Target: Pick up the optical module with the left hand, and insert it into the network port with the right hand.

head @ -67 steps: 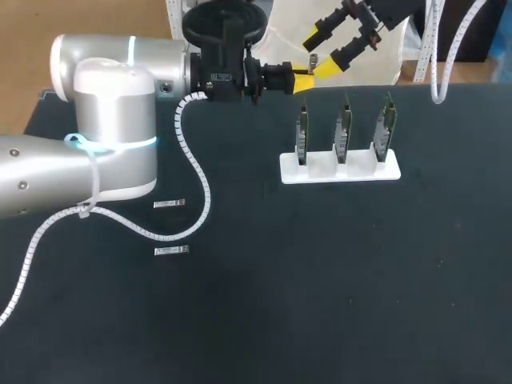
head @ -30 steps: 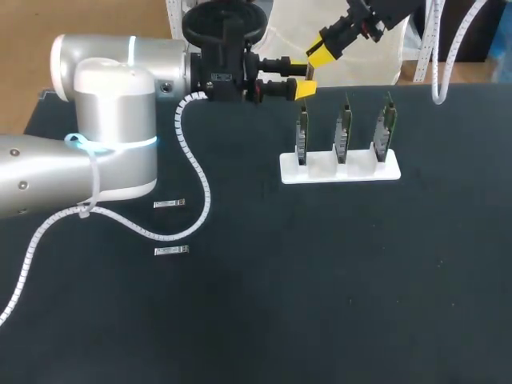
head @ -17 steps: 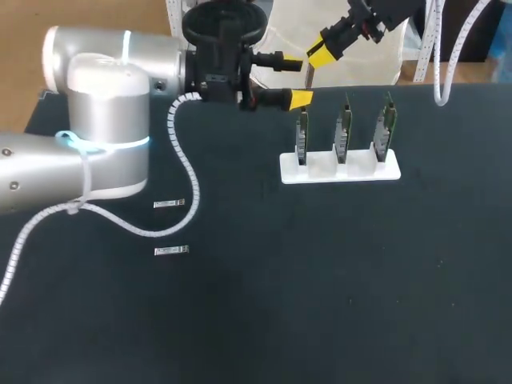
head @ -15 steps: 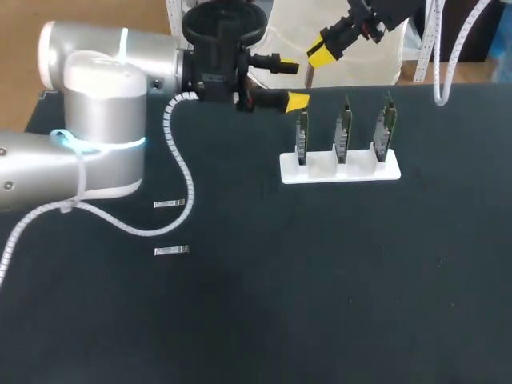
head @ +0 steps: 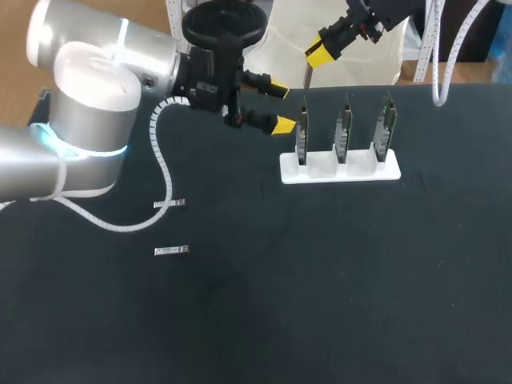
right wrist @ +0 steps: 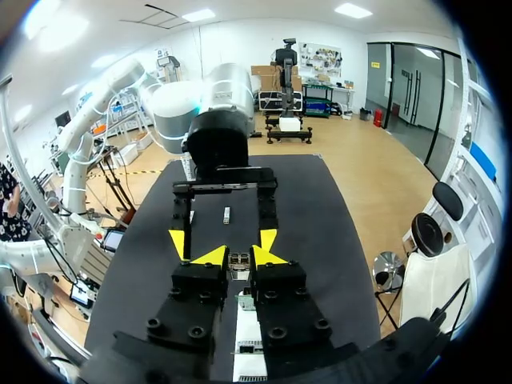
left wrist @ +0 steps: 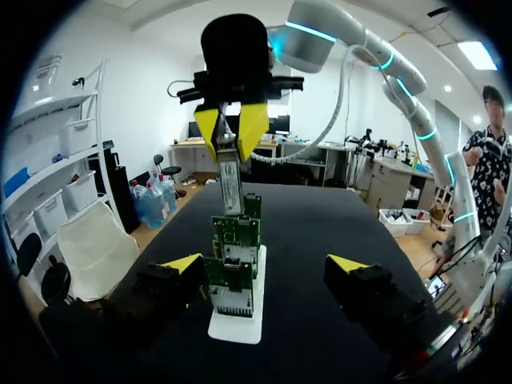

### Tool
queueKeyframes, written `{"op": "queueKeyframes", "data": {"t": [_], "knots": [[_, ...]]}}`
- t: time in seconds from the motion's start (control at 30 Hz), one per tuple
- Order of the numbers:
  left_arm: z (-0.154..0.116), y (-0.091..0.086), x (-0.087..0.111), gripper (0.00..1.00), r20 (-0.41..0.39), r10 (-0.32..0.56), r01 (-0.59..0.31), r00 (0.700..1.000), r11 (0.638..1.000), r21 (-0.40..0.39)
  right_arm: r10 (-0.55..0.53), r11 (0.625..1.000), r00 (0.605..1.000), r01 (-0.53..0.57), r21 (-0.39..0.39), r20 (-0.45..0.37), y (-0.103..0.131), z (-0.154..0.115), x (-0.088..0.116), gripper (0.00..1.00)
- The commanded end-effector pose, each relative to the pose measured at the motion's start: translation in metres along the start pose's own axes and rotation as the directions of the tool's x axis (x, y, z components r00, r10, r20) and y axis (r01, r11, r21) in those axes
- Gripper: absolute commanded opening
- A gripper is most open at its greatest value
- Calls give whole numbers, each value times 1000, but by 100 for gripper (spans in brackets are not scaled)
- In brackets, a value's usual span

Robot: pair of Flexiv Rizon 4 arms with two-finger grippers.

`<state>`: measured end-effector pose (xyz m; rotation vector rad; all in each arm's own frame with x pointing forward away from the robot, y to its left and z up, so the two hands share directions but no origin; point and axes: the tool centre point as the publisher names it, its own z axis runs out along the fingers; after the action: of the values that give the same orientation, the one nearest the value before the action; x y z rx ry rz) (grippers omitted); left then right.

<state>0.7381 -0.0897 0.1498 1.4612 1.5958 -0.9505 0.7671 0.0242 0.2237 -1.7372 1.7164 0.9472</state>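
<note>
My right gripper point(head: 318, 54) hangs over the back of the table, shut on a slim metal optical module point(head: 306, 78) that points down above the leftmost of three upright port boards point(head: 302, 138). In the left wrist view that module point(left wrist: 230, 182) hangs from the right gripper point(left wrist: 232, 132) just over the row of boards point(left wrist: 235, 256). My left gripper point(head: 279, 104) is open and empty, a little left of the boards and apart from the module. In the right wrist view the module's end point(right wrist: 238, 262) shows between my own yellow tips point(right wrist: 238, 257), with the left gripper point(right wrist: 222, 239) ahead.
The boards stand in a white holder point(head: 339, 170) at the back middle of the black table. Two spare optical modules point(head: 170, 205) point(head: 172, 251) lie flat on the left half. The left arm's white cable point(head: 152, 172) drapes above that area.
The right gripper closed on the module, then the left gripper opened and drew back to the left and down, its fingers now tilted. The module stays in the right gripper.
</note>
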Motion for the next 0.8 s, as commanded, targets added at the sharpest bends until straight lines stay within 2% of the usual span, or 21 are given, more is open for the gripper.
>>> {"op": "queueKeyframes", "data": {"t": [0.03,0.23,0.8], "knots": [[1,14,3,100,-77,3,-2,997,1000,8,1,1000,1000,-2,15,2,6,-1,2,0],[-4,19,13,100,-133,11,-11,991,1000,-2,11,1000,1000,-11,28,-4,8,-5,5,0],[15,23,21,100,-127,-6,8,992,1000,15,13,999,1000,-12,36,-29,9,-7,6,0]]}}
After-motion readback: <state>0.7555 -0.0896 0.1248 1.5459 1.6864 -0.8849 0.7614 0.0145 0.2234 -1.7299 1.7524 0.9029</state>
